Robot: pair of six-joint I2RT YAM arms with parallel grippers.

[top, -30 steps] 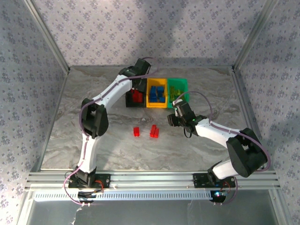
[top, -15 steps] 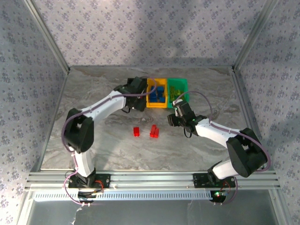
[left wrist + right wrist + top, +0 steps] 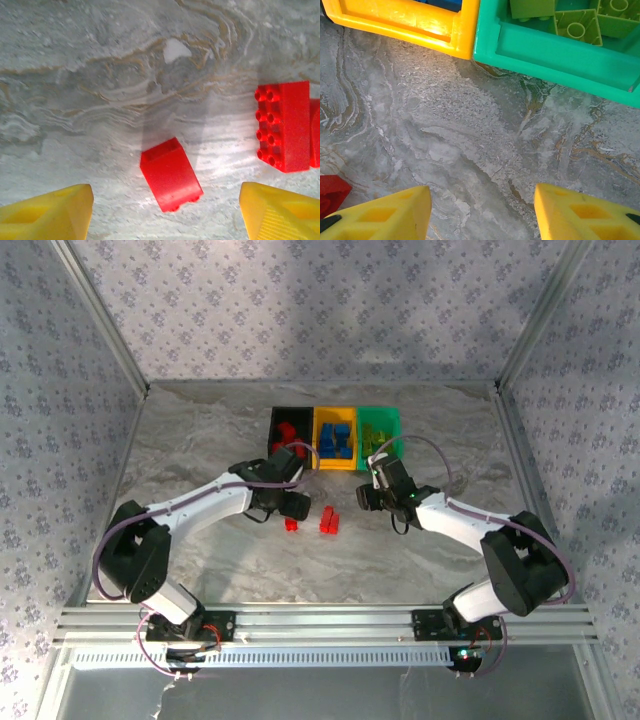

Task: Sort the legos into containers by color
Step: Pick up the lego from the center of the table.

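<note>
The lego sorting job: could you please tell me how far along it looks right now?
Mostly done: blue legos lie in the orange-yellow bin, yellow-green ones in the green bin, some red ones in the black bin. In hand: the left pincer hovers open over a lone red brick on the table. Left: that brick and the red cluster beside it.

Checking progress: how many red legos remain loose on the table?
3: one tilted brick under the left gripper; a studded brick, a third brick beside it. The left arm may hide more.
</note>
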